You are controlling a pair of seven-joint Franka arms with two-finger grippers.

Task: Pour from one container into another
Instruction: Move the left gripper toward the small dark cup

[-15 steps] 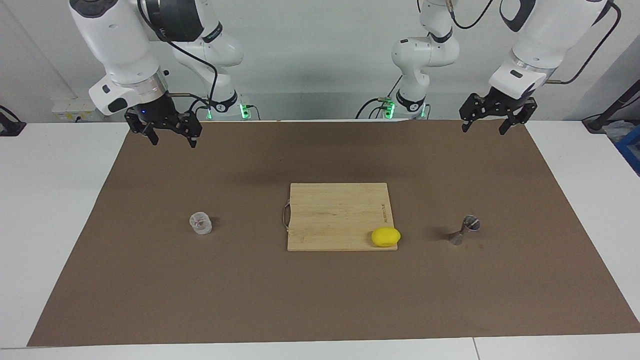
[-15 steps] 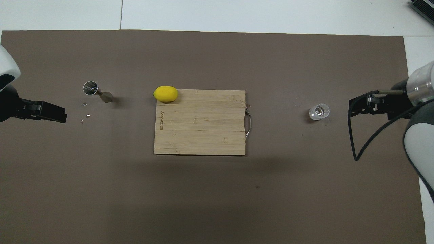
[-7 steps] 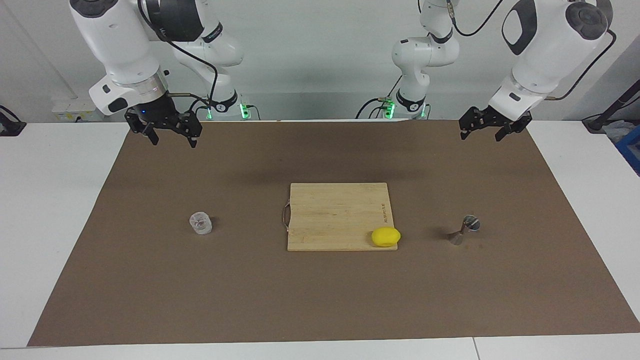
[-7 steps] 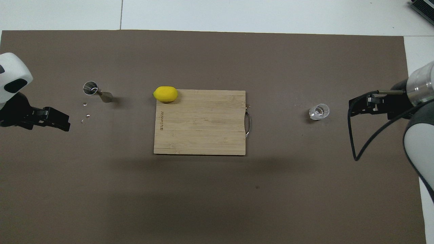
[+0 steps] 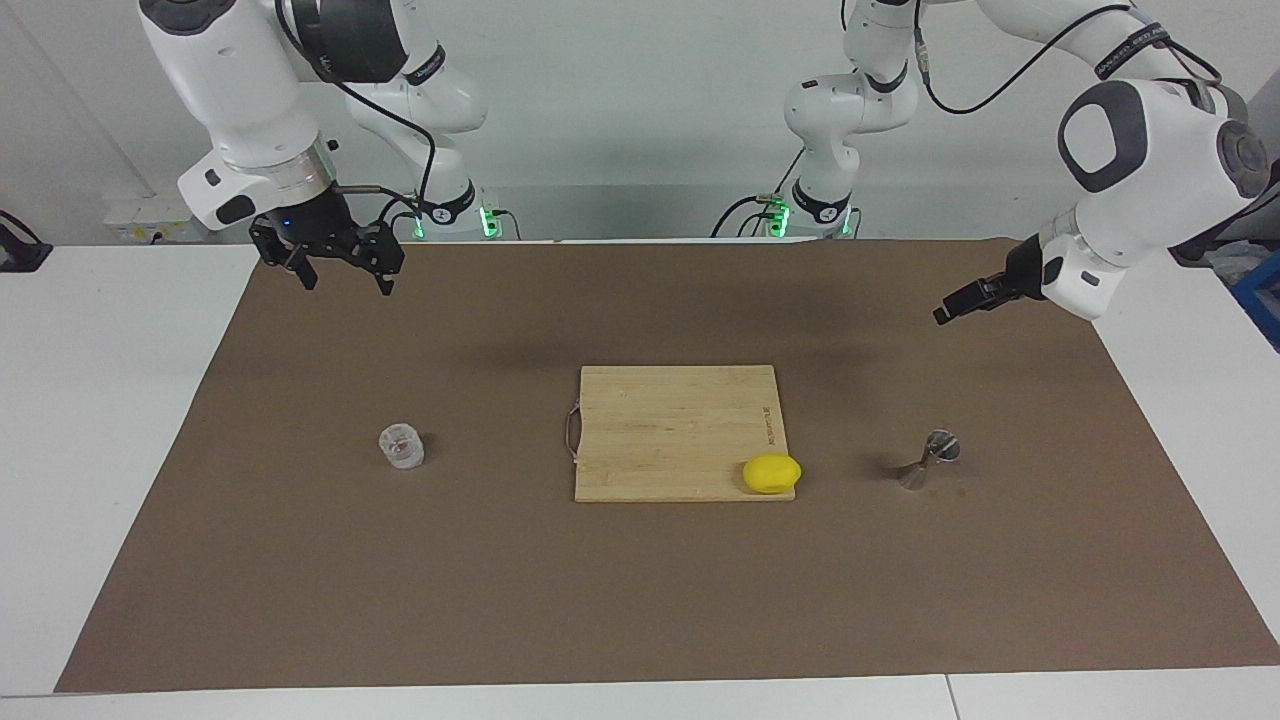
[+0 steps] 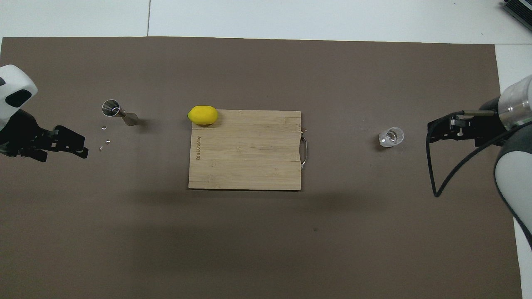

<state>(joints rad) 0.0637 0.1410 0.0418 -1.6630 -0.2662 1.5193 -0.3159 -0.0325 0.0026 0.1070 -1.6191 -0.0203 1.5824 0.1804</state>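
Note:
The clear squat cup [image 5: 401, 446] [image 6: 390, 137] stands on the brown mat toward the right arm's end. The silvery hourglass jigger [image 5: 928, 460] [image 6: 118, 113] stands on the mat toward the left arm's end. My right gripper [image 5: 345, 283] [image 6: 430, 135] hangs open and empty in the air over the mat, apart from the cup. My left gripper [image 5: 943, 316] [image 6: 85, 148] is turned on its side, open and empty, in the air over the mat beside the jigger and not touching it.
A wooden cutting board [image 5: 680, 420] [image 6: 245, 158] with a metal handle lies mid-mat. A yellow lemon [image 5: 771, 473] [image 6: 203, 115] sits at its corner toward the jigger. A few small drops [image 6: 107, 142] lie on the mat by the jigger.
My left arm has swung its wrist over and lowered, so its gripper now lies sideways and lower. The right arm, cup and jigger have not moved.

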